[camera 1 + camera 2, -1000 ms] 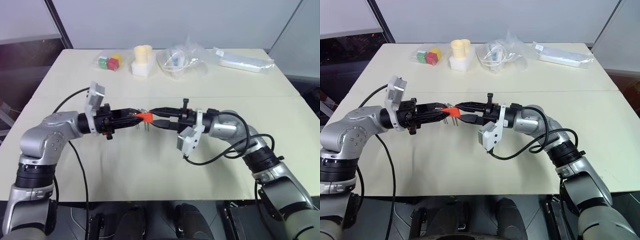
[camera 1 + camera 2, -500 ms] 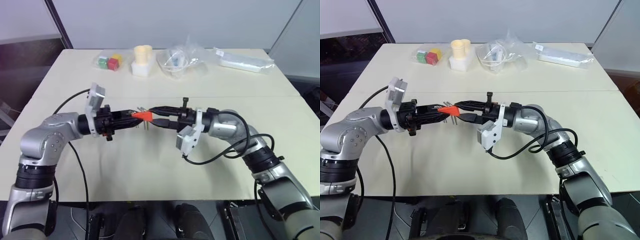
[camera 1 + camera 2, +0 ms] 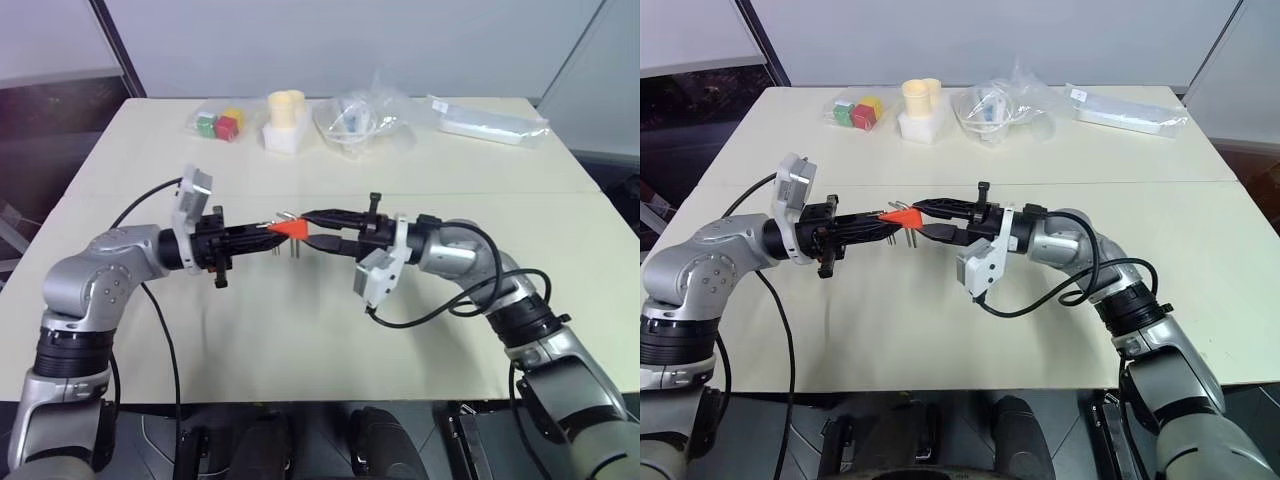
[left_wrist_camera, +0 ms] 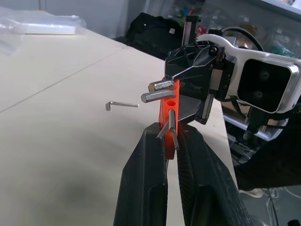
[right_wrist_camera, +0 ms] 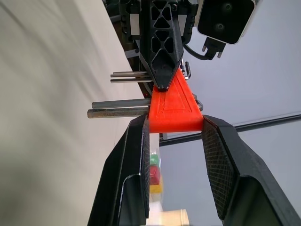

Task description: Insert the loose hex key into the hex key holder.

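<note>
The hex key holder (image 3: pixel 290 229), a small red-orange wedge with several metal keys sticking out of it, hangs above the middle of the table between both grippers. My right gripper (image 5: pixel 175 123) is shut on its wide end, one finger on each side. My left gripper (image 4: pixel 170 134) points level at it from the other side and is shut on its narrow tip. The loose hex key (image 4: pixel 121 104), a thin bent rod, lies flat on the table beyond the holder in the left wrist view.
Along the table's far edge lie a bag of red, green and yellow cubes (image 3: pixel 220 124), yellow cups on a white block (image 3: pixel 285 120), crumpled clear bags (image 3: pixel 365 120) and a white packet (image 3: pixel 490 122). A seam (image 3: pixel 500 193) crosses the tabletop.
My left gripper's fingers have closed onto the holder's narrow tip. Both arms and the holder have stayed in place.
</note>
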`<action>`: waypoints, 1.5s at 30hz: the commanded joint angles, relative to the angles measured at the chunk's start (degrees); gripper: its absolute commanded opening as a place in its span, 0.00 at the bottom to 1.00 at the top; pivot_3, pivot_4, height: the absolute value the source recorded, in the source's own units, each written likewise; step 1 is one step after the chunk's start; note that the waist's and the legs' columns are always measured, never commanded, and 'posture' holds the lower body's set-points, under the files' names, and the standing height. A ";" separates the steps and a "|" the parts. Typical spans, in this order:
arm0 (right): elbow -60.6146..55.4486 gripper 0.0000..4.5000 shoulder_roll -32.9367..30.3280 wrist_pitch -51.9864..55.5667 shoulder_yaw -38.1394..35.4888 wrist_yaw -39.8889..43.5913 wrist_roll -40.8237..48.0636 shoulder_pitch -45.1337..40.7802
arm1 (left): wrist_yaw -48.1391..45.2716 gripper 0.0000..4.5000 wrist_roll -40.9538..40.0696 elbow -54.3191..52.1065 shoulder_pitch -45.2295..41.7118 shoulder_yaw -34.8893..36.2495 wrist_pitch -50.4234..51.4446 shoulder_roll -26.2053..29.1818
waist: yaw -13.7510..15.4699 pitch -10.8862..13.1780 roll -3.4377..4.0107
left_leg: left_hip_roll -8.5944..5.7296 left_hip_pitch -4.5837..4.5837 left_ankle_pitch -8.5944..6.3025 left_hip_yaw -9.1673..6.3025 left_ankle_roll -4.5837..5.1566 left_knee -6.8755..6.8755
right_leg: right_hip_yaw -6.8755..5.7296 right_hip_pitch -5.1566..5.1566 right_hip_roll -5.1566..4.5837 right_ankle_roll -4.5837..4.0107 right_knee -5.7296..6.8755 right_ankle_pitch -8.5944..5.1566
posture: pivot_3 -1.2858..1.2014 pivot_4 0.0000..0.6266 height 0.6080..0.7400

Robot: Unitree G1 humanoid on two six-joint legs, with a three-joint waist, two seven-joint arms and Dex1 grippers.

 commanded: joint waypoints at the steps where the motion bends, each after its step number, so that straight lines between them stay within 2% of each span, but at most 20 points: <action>1: -2.87 0.23 0.23 0.47 -1.23 -0.01 0.02 0.07 | 1.17 0.02 -0.44 -1.42 -0.99 1.32 -0.05 0.13 | 0.00 0.00 0.00 | 0.00 0.00 0.00 0.00 0.00 0.00 | 0.00 0.00 0.00 0.00 0.00 0.00 | 0.52 0.24 1.00; 9: -3.85 0.23 -0.05 1.79 -1.22 0.18 -0.54 0.51 | 1.22 0.02 0.14 -1.22 -1.14 0.76 -0.52 0.04 | 0.01 0.00 0.00 | 0.00 0.00 0.00 0.00 0.00 0.00 | 0.00 0.00 0.00 0.00 0.00 0.00 | 0.52 0.24 1.00; 11: -3.63 0.47 -0.24 0.51 -1.19 -0.21 -1.30 0.03 | 1.12 0.00 0.34 -1.12 -1.18 0.59 -0.67 0.02 | 0.02 0.00 0.00 | 0.00 0.00 0.00 0.00 0.00 0.00 | 0.00 0.00 0.00 0.00 0.00 0.00 | 0.52 0.24 1.00; 12: -3.52 0.55 -0.27 0.48 -1.19 -0.12 -1.27 -0.05 | 1.11 0.00 0.41 -1.17 -1.16 0.50 -0.74 0.01 | 0.02 0.00 0.00 | 0.00 0.00 0.00 0.00 0.00 0.00 | 0.00 0.00 0.00 0.00 0.00 0.00 | 0.52 0.24 1.00; 14: -3.36 0.80 -0.38 0.49 -1.23 0.12 -1.34 -0.11 | 1.19 0.00 0.45 -1.39 -1.05 0.36 -0.81 -0.01 | 0.01 0.00 0.00 | 0.00 0.00 0.00 0.00 0.00 0.00 | 0.00 0.00 0.00 0.00 0.00 0.00 | 0.52 0.24 1.00; 16: -3.30 0.99 -0.49 0.61 -1.26 0.41 -1.30 -0.03 | 1.21 0.00 0.51 -1.55 -0.96 0.29 -0.87 -0.01 | 0.01 0.00 0.00 | 0.00 0.00 0.00 0.00 0.00 0.00 | 0.00 0.00 0.00 0.00 0.00 0.00 | 0.52 0.24 1.00; 20: -3.99 0.99 -1.28 2.02 -1.04 1.87 -1.51 1.43 | 1.31 0.00 1.92 -2.37 -0.65 0.16 -2.69 0.01 | 0.07 0.00 0.00 | 0.00 0.00 0.00 0.00 0.00 0.00 | -0.01 0.00 0.01 0.00 0.00 0.00 | 0.52 0.24 1.00; 25: -3.42 0.99 -2.52 9.40 -3.13 3.06 -0.99 3.47 | 2.83 0.00 3.62 -4.30 -0.44 0.47 -5.46 -0.71 | 0.13 0.00 0.00 | -0.02 0.00 0.00 0.01 0.01 0.01 | 0.01 0.02 0.00 0.00 -0.01 0.00 | 0.52 0.24 1.00; 28: -2.35 0.99 -2.38 22.05 -7.40 2.81 1.15 4.40 | 3.36 0.00 4.54 -6.13 0.56 0.06 -6.85 -1.03 | 0.14 0.00 0.00 | 0.00 0.00 0.00 0.00 0.00 0.01 | 0.02 0.01 -0.02 0.00 -0.01 0.00 | 0.52 0.24 1.00; 30: -3.65 0.99 -1.58 34.34 -10.28 4.61 4.65 5.27 | 3.45 0.00 5.14 -6.72 1.21 -0.35 -7.54 -1.28 | 0.17 0.00 0.00 | 0.00 0.00 0.00 0.00 0.00 0.01 | 0.04 0.02 -0.04 0.00 -0.01 0.00 | 0.52 0.24 1.00; 39: -13.94 0.99 -0.68 49.20 -12.44 7.19 8.64 7.54 | 4.04 0.00 5.57 -6.62 1.74 -1.13 -8.22 -2.63 | 0.15 0.00 0.01 | 0.01 0.00 -0.02 0.00 0.04 -0.01 | 0.03 0.01 -0.03 0.00 0.00 0.00 | 0.52 0.24 1.00; 45: -25.03 0.99 -1.83 54.13 -9.63 15.90 14.95 10.12 | 4.30 0.00 6.80 -4.89 0.86 -1.51 -9.59 -3.75 | 0.22 0.00 0.01 | 0.00 -0.01 -0.04 0.00 0.07 0.00 | 0.01 0.02 -0.03 0.00 -0.02 0.00 | 0.52 0.24 1.00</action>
